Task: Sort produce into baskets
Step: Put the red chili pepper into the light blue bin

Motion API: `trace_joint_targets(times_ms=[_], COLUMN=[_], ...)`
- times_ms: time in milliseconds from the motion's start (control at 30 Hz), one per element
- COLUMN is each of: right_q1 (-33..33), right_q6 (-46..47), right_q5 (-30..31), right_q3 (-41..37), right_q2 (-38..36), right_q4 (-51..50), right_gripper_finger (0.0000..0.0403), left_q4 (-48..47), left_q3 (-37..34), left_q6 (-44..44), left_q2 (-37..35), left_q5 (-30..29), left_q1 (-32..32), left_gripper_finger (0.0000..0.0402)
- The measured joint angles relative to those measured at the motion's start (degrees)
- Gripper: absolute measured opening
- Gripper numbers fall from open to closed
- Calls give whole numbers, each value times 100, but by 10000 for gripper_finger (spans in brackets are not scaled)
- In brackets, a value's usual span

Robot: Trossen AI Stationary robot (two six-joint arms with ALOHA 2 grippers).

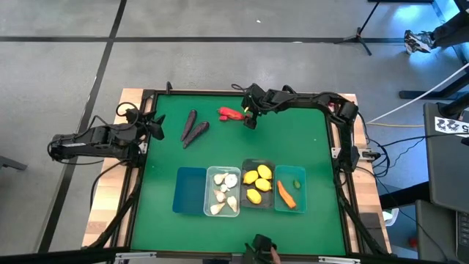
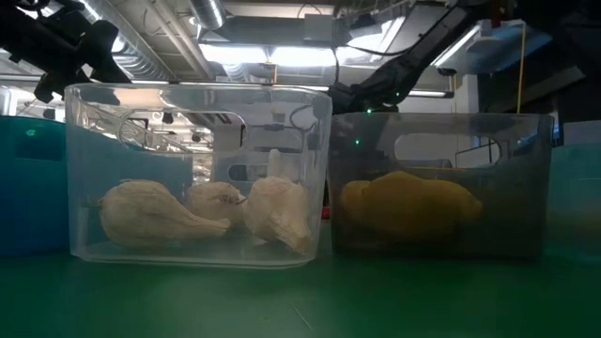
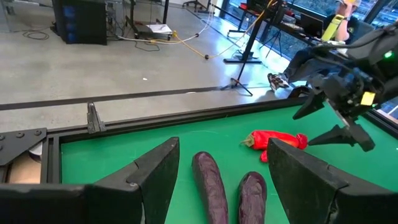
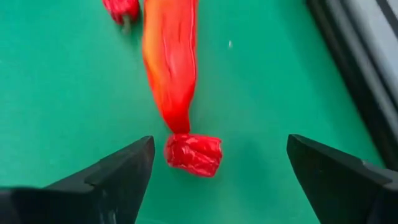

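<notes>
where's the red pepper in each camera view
High view: the red pepper lies on the mat's far side, beside the right gripper.
Low view: just a bit of red shows in the gap between the clear and dark bins.
Left wrist view: the pepper lies past the two purple pieces, near the right gripper.
Right wrist view: it lies ahead of the open jaws.
Shared landmark: the right gripper.

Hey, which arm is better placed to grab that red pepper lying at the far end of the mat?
The right. The right gripper hovers open just beside the red pepper, which lies between its fingers in the right wrist view. The left gripper waits at the mat's left edge, nearer the purple pieces.
</notes>
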Motion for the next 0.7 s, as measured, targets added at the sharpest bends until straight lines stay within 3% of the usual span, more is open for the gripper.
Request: trace_joint_targets(times_ms=[467, 700], right_q1=[-28, -62], right_q6=[46, 148], right_q5=[33, -39], right_q3=[7, 7], right_q2=[402, 406], right_q4=[151, 101], right_gripper_finger=[361, 297], left_q4=[0, 2], left_q3=[-2, -2], left_q6=[1, 1], left_q2=[0, 0], left_q5=[0, 0], left_q1=[2, 2], left_gripper_finger=[237, 237])
